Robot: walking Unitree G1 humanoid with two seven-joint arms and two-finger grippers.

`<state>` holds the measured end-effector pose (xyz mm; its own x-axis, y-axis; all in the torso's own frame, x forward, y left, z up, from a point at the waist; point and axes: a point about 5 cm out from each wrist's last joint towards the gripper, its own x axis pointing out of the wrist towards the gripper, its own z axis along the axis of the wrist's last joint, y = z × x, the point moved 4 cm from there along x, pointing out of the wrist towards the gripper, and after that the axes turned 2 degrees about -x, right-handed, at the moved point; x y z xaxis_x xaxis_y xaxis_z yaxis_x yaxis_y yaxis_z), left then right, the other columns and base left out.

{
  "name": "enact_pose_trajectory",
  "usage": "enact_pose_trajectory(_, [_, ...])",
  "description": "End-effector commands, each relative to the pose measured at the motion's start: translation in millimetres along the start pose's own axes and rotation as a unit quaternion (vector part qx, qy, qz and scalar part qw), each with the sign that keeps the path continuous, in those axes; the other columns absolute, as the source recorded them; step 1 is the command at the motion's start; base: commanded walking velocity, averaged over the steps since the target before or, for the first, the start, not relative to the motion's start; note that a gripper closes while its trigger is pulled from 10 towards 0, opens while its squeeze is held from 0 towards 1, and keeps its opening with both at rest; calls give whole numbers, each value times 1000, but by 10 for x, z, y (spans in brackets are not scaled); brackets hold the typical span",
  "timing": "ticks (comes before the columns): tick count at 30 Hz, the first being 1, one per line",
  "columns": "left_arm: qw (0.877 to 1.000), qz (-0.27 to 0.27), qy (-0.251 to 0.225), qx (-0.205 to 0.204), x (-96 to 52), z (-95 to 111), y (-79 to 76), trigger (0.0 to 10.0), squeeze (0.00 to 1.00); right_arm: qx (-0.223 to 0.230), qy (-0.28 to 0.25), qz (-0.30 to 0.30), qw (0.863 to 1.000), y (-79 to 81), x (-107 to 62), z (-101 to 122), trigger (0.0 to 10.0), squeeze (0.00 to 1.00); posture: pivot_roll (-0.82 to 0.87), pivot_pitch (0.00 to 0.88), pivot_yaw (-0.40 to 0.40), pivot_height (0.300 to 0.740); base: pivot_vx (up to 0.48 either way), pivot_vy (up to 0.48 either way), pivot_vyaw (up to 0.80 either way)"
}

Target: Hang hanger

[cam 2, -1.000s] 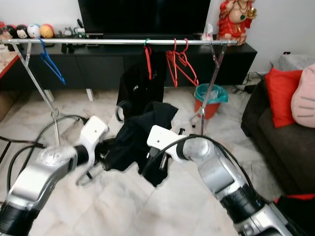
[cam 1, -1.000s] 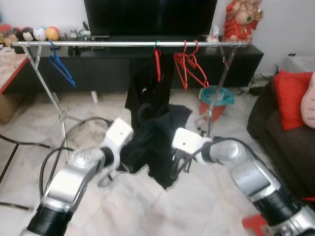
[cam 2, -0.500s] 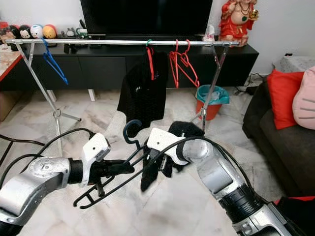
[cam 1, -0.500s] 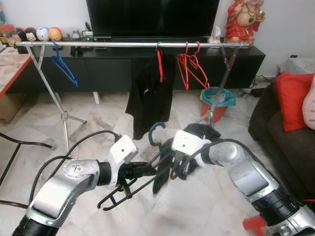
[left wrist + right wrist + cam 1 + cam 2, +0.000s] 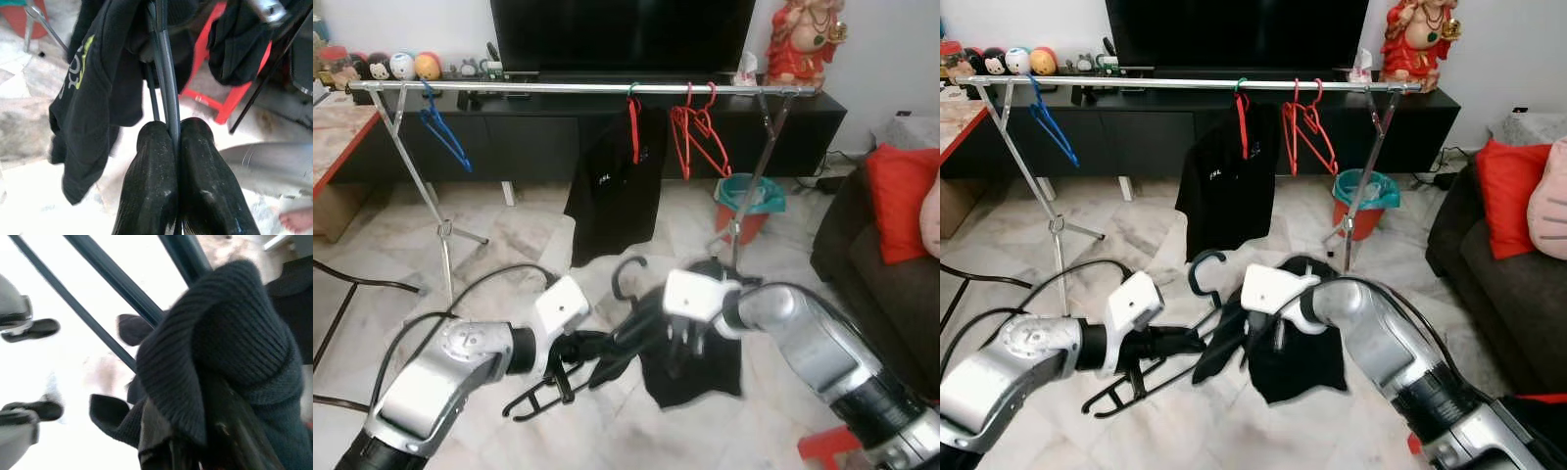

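Black plastic hanger (image 5: 570,367): left gripper (image 5: 171,142) pinches its bar; right gripper (image 5: 683,345), at three o'clock, clamps the black knit garment (image 5: 690,364)—keep level while threading.

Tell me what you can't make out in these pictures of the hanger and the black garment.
- Right end effector: right wrist view, its fingers wrapped in the black knit garment; open or shut unclear.
- Black hanger: left eye view, far end covered by the garment.
- Garment type: bunched, unclear.
- Left end effector plainly clamps the hanger's bar.
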<state>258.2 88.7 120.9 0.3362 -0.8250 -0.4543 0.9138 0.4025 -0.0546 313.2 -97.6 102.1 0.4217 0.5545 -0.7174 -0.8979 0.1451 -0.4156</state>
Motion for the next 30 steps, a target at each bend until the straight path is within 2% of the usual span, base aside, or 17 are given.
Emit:
enact_pose_trajectory(1, [1000, -3, -2, 13, 46, 43, -13, 10000, 0, -29, -41, 14, 999, 44, -24, 247, 10000, 0, 84, 0, -57, 740, 0, 0, 0])
enact_pose_trajectory(3, [1000, -8, -2, 13, 54, 45, -22, 10000, 0, -33, -47, 29, 998, 108, -10, 277, 10000, 0, 84, 0, -55, 740, 0, 0, 0])
enact_pose_trajectory(5, [1000, -15, -2, 13, 70, 48, -48, 10000, 0, -32, -52, 20, 998, 97, 20, 307, 10000, 0, 83, 0, -56, 740, 0, 0, 0])
enact_pose_trajectory(8, [999, -32, -2, 11, 73, 43, -106, 10000, 0, -12, -60, -36, 997, -79, 62, 363, 10000, 0, 78, 0, -55, 740, 0, 0, 0])
enact_pose_trajectory(9, [999, -32, -2, 11, 73, 43, -106, 10000, 0, -12, -60, -36, 997, -79, 62, 363, 10000, 0, 78, 0, -55, 740, 0, 0, 0])
enact_pose_trajectory(11, [999, -34, -2, 11, 80, 39, -122, 10000, 0, 11, -79, -74, 994, -206, 74, 463, 10000, 0, 82, 0, -56, 740, 0, 0, 0])
enact_pose_trajectory(14, [999, -32, -3, 11, 93, 42, -122, 10000, 0, 43, -145, -89, 985, -266, 50, 736, 10000, 0, 86, 0, -57, 740, 0, 0, 0])
enact_pose_trajectory(16, [999, -30, -4, 11, 97, 45, -121, 10000, 0, 52, -149, -94, 983, -289, 45, 755, 10000, 0, 88, 0, -58, 740, 0, 0, 0])
enact_pose_trajectory(17, [1000, -25, -5, 11, 98, 46, -110, 10000, 0, 41, -120, -111, 986, -338, 58, 647, 10000, 0, 88, 0, -60, 740, 0, 0, 0])
enact_pose_trajectory(18, [1000, -25, -5, 11, 98, 46, -110, 10000, 0, 41, -120, -111, 986, -338, 58, 647, 10000, 0, 88, 0, -60, 740, 0, 0, 0])
enact_pose_trajectory(19, [1000, -15, -6, 12, 98, 46, -81, 10000, 0, 39, -71, -141, 987, -434, 64, 429, 10000, 0, 88, 0, -61, 740, 0, 0, 0])
enact_pose_trajectory(20, [1000, -11, -7, 12, 97, 47, -67, 10000, 0, 52, -44, -163, 984, -507, 52, 283, 10000, 0, 86, 0, -62, 740, 0, 0, 0])
enact_pose_trajectory(22, [1000, -11, -8, 11, 90, 50, -62, 10000, 0, 66, -11, -194, 979, -604, 15, 101, 10000, 0, 86, 0, -62, 740, 0, 0, 0])
enact_pose_trajectory(24, [1000, -13, -9, 11, 80, 52, -70, 10000, 0, 93, 15, -224, 970, -693, -40, -77, 10000, 0, 85, 0, -62, 740, 0, 0, 0])
enact_pose_trajectory(25, [1000, -22, -8, 10, 68, 48, -98, 10000, 0, 121, 31, -244, 962, -751, -94, -215, 10000, 0, 84, 0, -61, 740, 0, 0, 0])
enact_pose_trajectory(30, [998, -54, 2, 10, 20, 21, -210, 10000, 0, 140, 81, -291, 943, -871, -231, -537, 10000, 0, 85, 0, -59, 740, 0, 0, 0])
